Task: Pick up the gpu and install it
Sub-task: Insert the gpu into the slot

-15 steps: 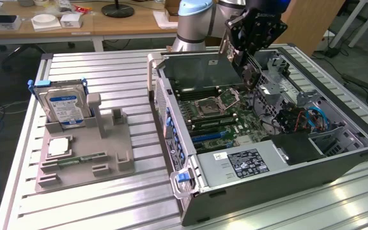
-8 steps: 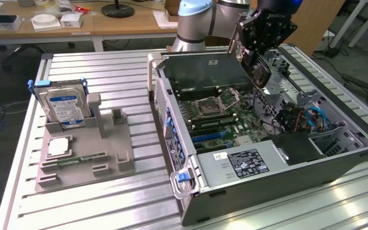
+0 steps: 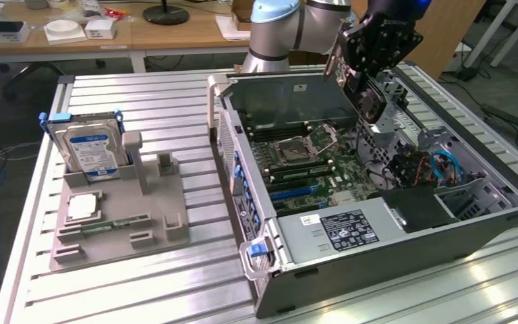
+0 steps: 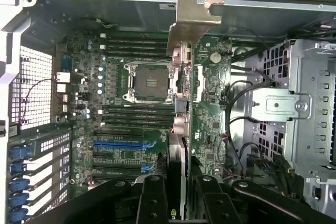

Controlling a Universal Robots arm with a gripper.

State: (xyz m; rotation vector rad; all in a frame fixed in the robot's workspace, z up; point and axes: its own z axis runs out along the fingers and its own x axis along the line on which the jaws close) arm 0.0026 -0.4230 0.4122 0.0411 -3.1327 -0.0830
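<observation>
Tabletop of ribbed aluminium fills the exterior view, with wooden desks across the upper edge behind it. A grey fixture tray sits at left and an open computer case at right. At upper right the claw hangs over the case, jaws narrowed onto the gpu, apparently pinching its thin edge, with the card above the motherboard.
</observation>
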